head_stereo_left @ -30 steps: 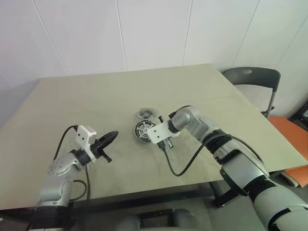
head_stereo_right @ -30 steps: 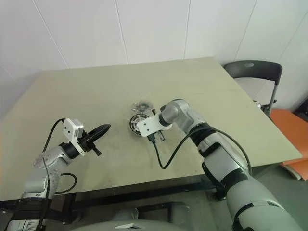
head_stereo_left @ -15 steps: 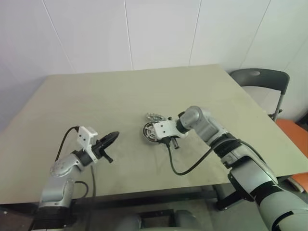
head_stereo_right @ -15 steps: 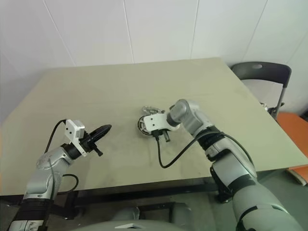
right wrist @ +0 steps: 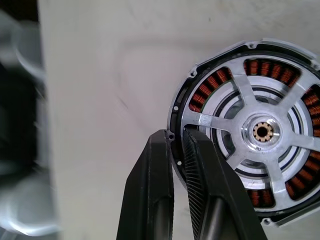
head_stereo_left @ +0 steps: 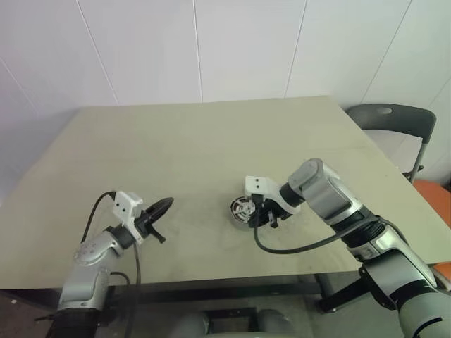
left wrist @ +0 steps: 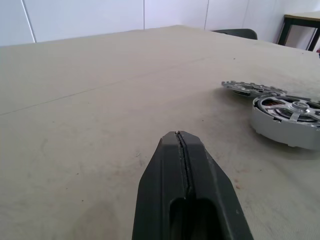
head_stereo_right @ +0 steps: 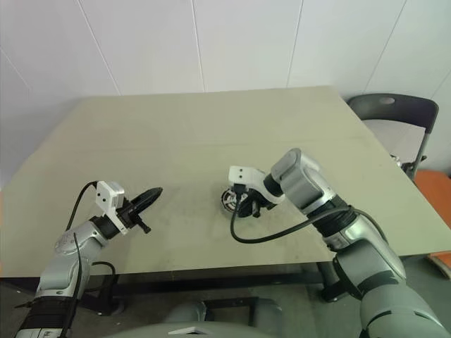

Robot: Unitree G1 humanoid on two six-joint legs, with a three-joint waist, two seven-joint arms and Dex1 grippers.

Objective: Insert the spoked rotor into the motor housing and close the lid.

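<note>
"Locating the motor housing [right wrist: 260,132] first," says the clerk. "Where does the inspector find it?"

"Near the middle of the table [head_stereo_left: 176,141], towards the front edge, at the tip of the right gripper [right wrist: 176,134]. Its face shows silver spokes around a pale hub, with copper-brown windings in the gaps."

"And the jaws on that side?"

"Clamped on the housing's rim. One black finger lies outside the edge and the other just inside it, over the windings. The housing rests on the table."

"Anything beside it?"

"The left wrist view shows a flat toothed disc [left wrist: 252,89] lying on the table just beyond the housing. The inspector cannot say whether the two touch, nor which part the disc is."

"The left gripper [left wrist: 178,135]?"

"It hangs over the near left part of the table, well apart from the housing, pointing roughly level towards it. Its two fingers are pressed together with nothing between them."

"Surroundings?"

"The table is bare and tan. White wall panels stand behind it, and a grey chair [head_stereo_left: 391,116] stands off its far right corner. A black cable loops from the right wrist over the table top."
</note>
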